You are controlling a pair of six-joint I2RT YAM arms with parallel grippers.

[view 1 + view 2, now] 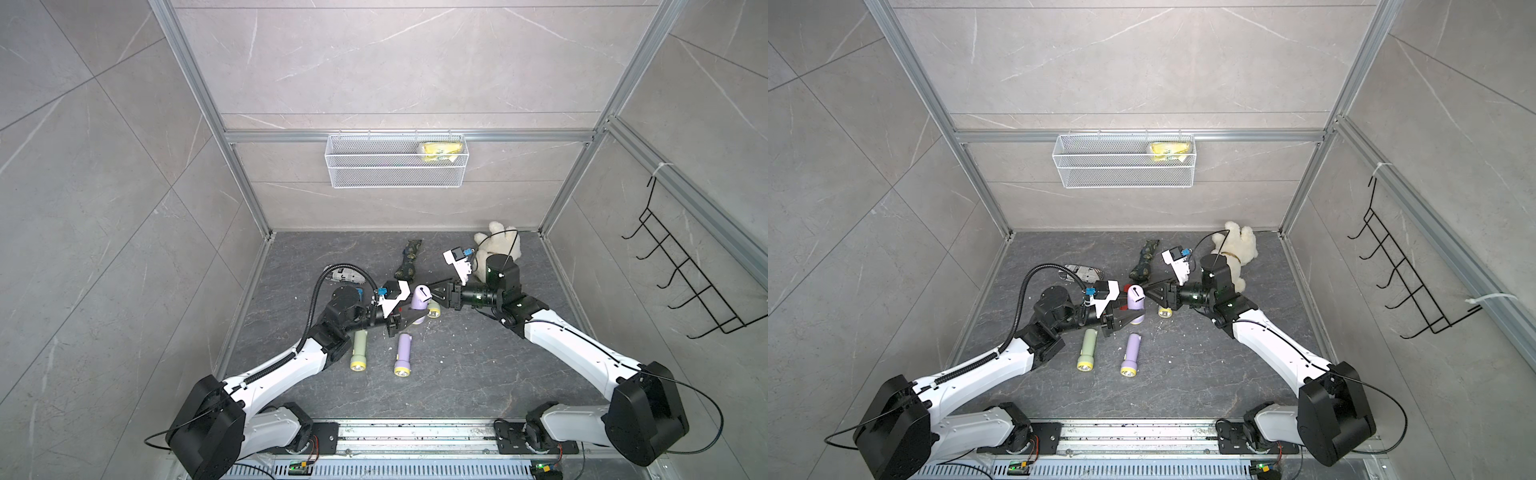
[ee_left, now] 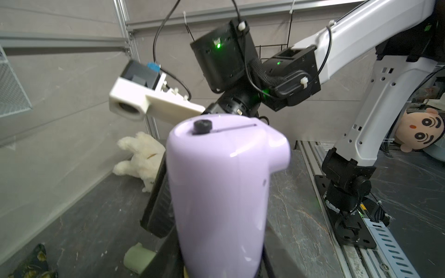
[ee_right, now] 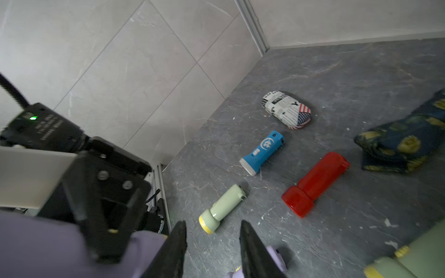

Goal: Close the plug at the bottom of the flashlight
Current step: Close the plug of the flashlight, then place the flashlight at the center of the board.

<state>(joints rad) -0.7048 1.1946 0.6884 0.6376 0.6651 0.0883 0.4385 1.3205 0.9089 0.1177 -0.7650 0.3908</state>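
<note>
A lilac flashlight (image 1: pixel 419 300) (image 1: pixel 1136 300) (image 2: pixel 216 187) stands bottom end up in both top views. My left gripper (image 1: pixel 412 318) (image 1: pixel 1128 318) (image 2: pixel 221 269) is shut on its lower body. A small black plug (image 2: pixel 202 126) sits on the up-turned end face, with a thin slit running from it. My right gripper (image 1: pixel 435 293) (image 1: pixel 1151 294) (image 3: pixel 213 250) hovers right beside that end. It is open, with only floor and part of another lilac flashlight lying on it showing between its fingers (image 3: pixel 178 248). The held flashlight (image 3: pixel 48 243) lies just outside one finger.
On the dark floor lie a green flashlight (image 1: pixel 358 347) (image 3: pixel 222 208), a second lilac one (image 1: pixel 403 355), a blue one (image 3: pixel 262 151), a red one (image 3: pixel 315 184), another green one (image 1: pixel 433 309), a patterned case (image 3: pixel 286 109), a floral pouch (image 1: pixel 409 259) and a plush toy (image 1: pixel 496 249). A wire basket (image 1: pixel 397 160) hangs on the back wall.
</note>
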